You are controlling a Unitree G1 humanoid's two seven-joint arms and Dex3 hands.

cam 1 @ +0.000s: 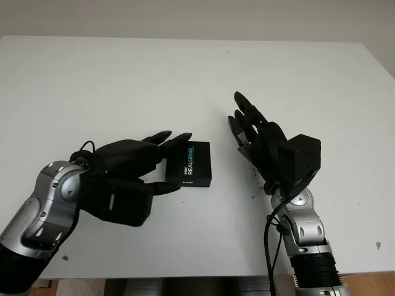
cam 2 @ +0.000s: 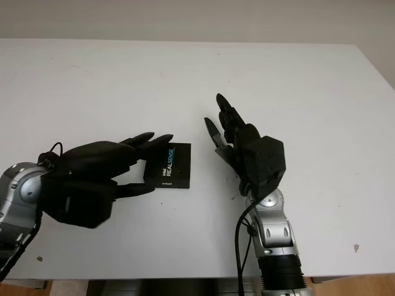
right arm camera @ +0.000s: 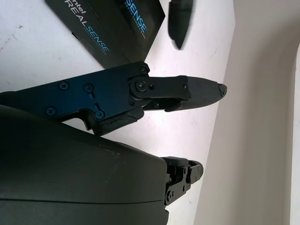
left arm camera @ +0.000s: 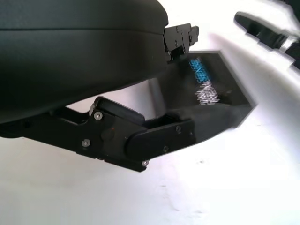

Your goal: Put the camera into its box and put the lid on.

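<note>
The black camera box (cam 1: 194, 165), printed "intel REALSENSE", lies flat on the white table (cam 1: 123, 80) near its middle, with the lid on. My left hand (cam 1: 170, 161) is at the box's left end. Its fingers reach over the far left corner and its thumb (left arm camera: 159, 136) hovers above the near left corner, without curling round the box. My right hand (cam 1: 247, 126) is open and raised a short way right of the box, apart from it, palm toward the box. The box's printed top (right arm camera: 108, 23) is also in the right wrist view.
The table's right edge (cam 1: 376, 68) and front edge (cam 1: 185, 274) bound the work area. A few small dark specks (cam 1: 378, 245) mark the surface at the front right. A black cable (cam 1: 271, 240) runs along my right forearm.
</note>
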